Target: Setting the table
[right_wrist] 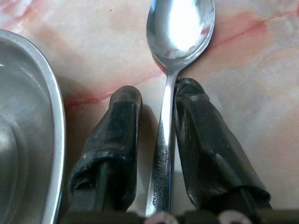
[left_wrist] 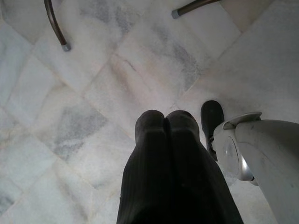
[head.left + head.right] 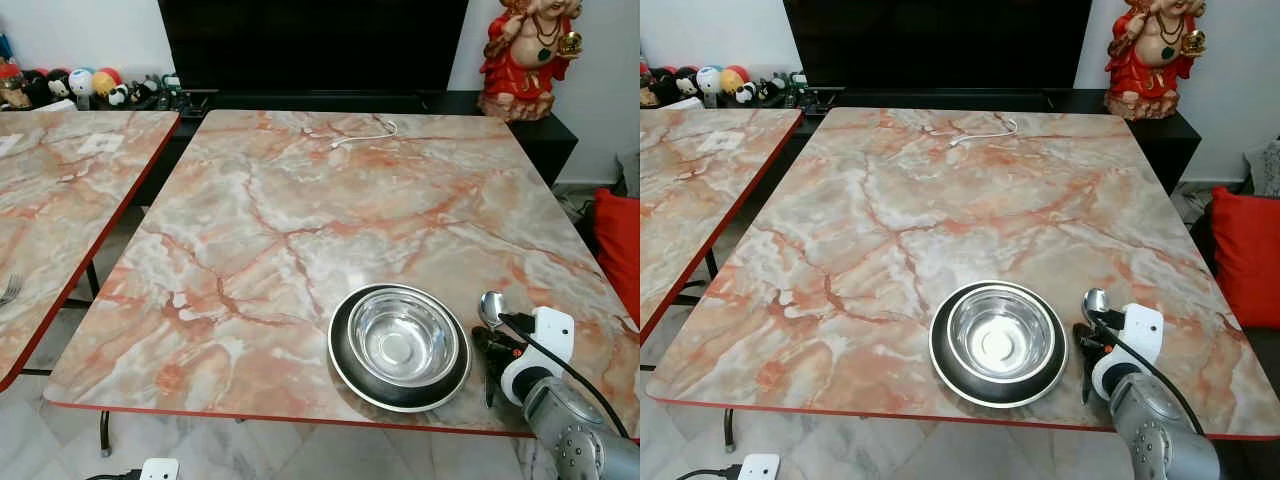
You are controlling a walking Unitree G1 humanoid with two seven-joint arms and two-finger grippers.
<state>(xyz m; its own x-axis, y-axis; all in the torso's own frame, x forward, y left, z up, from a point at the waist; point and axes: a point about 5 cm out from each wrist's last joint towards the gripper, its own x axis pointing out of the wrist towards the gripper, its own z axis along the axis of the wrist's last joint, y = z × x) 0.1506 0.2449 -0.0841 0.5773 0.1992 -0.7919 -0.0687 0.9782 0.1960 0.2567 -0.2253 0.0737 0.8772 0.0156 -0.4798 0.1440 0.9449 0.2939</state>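
Right claw sitting low on worktop, 2 fingers narrowly parted, straddling spoon handle (one finger touching, other apart, grip looking loose). Spoon lying just right of bowl, long axis along claw, head pointing away. Left claw hanging idle, fingers pressed together.

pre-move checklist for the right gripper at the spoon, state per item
1. Spoon lies flat on the table, right of the plate: ok.
2. Right gripper fingers apart, handle between them, one finger against it: ok to withdraw.
3. Spoon free of the plate rim: ok, a gap shows.
4. Steel bowl seated in the plate: ok.
5. Spoon clear of the table's near edge: cannot tell, the arm hides the handle end.
6. Left gripper shut, hanging over the floor: ok.
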